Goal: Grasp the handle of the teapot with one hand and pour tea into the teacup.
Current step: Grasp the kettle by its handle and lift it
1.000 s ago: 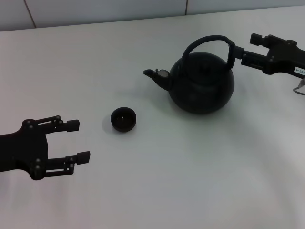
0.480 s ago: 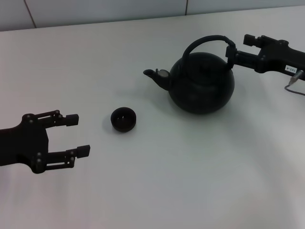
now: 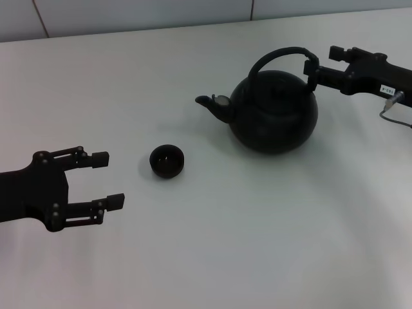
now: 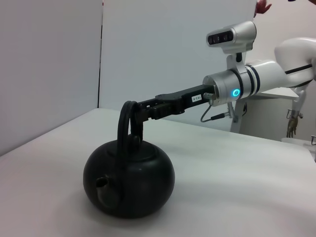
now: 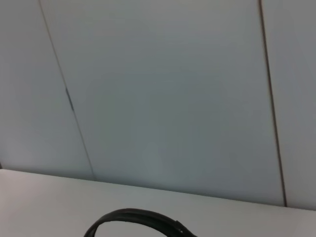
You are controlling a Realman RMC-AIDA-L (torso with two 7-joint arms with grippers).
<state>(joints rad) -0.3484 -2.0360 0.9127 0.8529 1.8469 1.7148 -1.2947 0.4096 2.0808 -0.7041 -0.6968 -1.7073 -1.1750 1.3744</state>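
Teacup, small, low, round and dark, sits on the white table with nothing visible inside it, well apart from the teapot, a big glossy black ball with a short spout pointing toward the cup. The right gripper reaches in at the far end of the arched handle, its fingers still open, one at the hoop, not gripping it yet. The left gripper hovers wide open near the cup, holding nothing.
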